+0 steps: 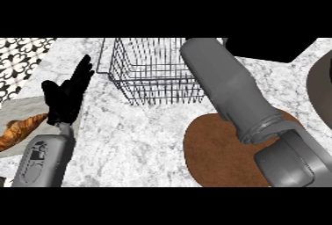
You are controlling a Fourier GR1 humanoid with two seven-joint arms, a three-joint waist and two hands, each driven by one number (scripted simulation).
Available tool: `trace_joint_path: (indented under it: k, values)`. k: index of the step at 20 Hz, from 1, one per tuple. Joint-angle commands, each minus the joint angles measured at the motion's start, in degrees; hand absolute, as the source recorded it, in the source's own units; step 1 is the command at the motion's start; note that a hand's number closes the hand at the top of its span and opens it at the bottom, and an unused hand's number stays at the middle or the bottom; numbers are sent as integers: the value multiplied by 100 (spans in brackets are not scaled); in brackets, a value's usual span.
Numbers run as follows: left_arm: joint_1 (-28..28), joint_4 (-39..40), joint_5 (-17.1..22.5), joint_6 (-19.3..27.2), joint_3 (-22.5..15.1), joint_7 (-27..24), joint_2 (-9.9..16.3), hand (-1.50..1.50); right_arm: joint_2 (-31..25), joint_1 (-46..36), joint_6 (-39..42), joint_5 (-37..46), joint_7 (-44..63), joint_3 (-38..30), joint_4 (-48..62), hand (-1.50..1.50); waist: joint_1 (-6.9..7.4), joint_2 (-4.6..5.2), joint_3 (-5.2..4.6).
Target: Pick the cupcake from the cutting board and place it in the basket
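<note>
The round brown cutting board [214,154] lies on the marble counter at the lower right, partly covered by my right forearm [227,88]. No cupcake shows on its bare part. The wire basket [152,72] stands at the top centre. My right forearm stretches from the lower right up past the basket's right side, and its hand is cut off by the view's top edge. My left hand [65,99] rests open at the left, fingers up, left of the basket and holding nothing.
A croissant [19,129] lies on a pale slab at the left edge. A dark round object [322,88] shows at the right edge. Patterned tiles [23,59] fill the top left corner.
</note>
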Motion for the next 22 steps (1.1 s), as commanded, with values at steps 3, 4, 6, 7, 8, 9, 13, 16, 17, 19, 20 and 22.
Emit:
trace_joint_path:
  k: [3, 4, 6, 7, 8, 9, 13, 16, 17, 19, 20, 22]
  values:
    - [-25, 23, -86, 144, -94, -24, -170, 0, 29, -314, 1326, -273, 695, -257, -2, 150, -16, -6, 6]
    - [-114, 55, -59, 85, -45, 19, -84, 0, 29, -161, 1447, -318, 616, -299, -2, 150, -50, 22, 6]
    - [-6, 17, -52, 84, -34, -29, -79, 0, 29, -10, 1548, -515, 527, -488, -2, 150, -35, 12, 9]
    - [-46, -66, -19, 1, 1, 36, 32, 0, 29, 18, 1616, -607, 516, -577, -2, 150, -33, 2, 12]
    - [20, 1, -31, 48, 6, -66, -21, 0, 29, -4, 1638, -668, 495, -634, -2, 150, -15, 24, 9]
    - [-145, -139, -3, 56, 20, 161, 5, 0, 29, 24, 1687, -782, 356, -742, -2, 150, -111, -10, 20]
    - [-186, -38, 76, -16, 105, 161, 66, 0, 28, 64, 1599, -758, 415, -705, -2, 150, -41, 46, 14]
    - [-26, 45, -26, 46, 46, -47, 5, 0, 28, 58, 1617, -710, 408, -645, -2, 150, -106, 27, 12]
    - [206, -109, 44, -13, 41, -84, -8, 0, 28, 241, 1596, -677, 388, -607, -2, 150, -116, -8, 15]
    - [11, -7, 10, -3, 48, 17, 27, 0, 28, 166, 1582, -660, 435, -583, -2, 150, -98, 7, 15]
    - [64, 139, 56, -65, 165, -175, 125, 0, 28, 325, 1544, -657, 341, -576, -2, 150, -81, 25, 11]
    - [-116, 7, 45, -30, 102, 15, 79, 0, 28, 245, 1699, -687, 439, -598, -2, 150, -22, 24, 14]
